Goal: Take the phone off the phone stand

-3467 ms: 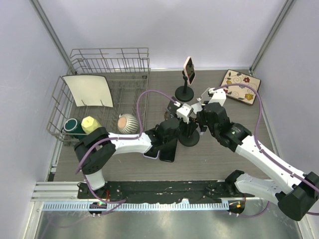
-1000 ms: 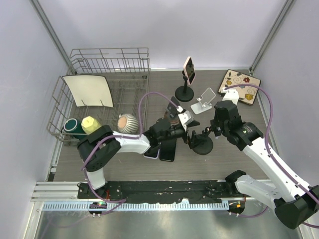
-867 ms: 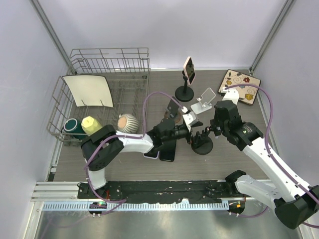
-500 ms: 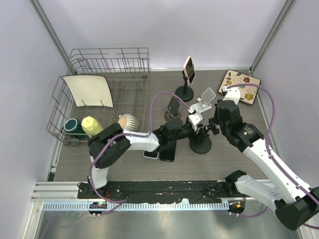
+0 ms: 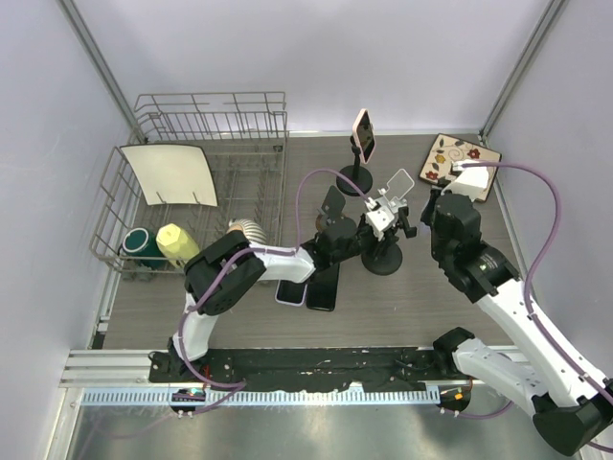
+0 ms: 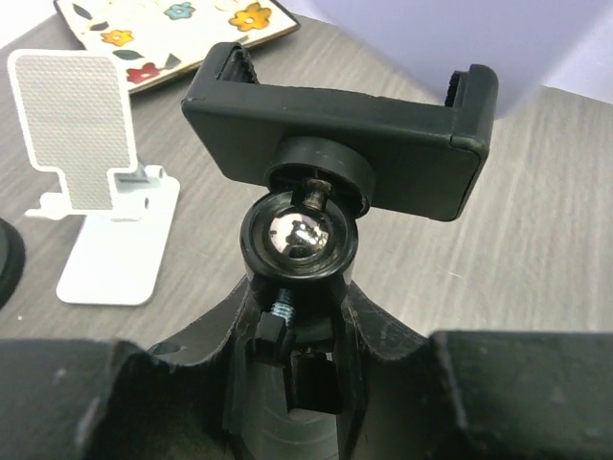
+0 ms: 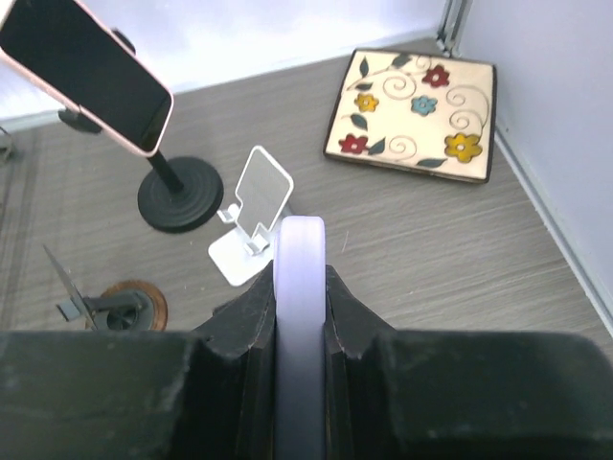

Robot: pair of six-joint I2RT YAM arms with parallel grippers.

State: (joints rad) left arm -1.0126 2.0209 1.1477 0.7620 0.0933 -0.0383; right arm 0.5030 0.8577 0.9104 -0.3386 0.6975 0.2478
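Observation:
The black phone stand [image 6: 340, 125] has an empty clamp; its round base [image 5: 383, 257] rests mid-table. My left gripper [image 6: 299, 321] is shut on the stand's stem just under the ball joint, and in the top view [image 5: 367, 241] it reaches in from the left. My right gripper [image 7: 299, 268] is shut on a lavender phone [image 7: 299, 307], seen edge-on between its fingers and clear of the clamp. In the top view the right gripper [image 5: 415, 220] is just right of the stand; the phone is hard to make out there.
A pink phone [image 5: 363, 134] sits on a second black stand [image 5: 354, 180] at the back. A white folding stand [image 5: 393, 192] and a floral tile [image 5: 465, 165] lie back right. Two phones [image 5: 324, 287] lie flat under the left arm. A wire dish rack [image 5: 206, 120] fills the left.
The right gripper has drawn back to the right and away from the stand with the lavender phone. The left gripper and the stand have shifted to the right.

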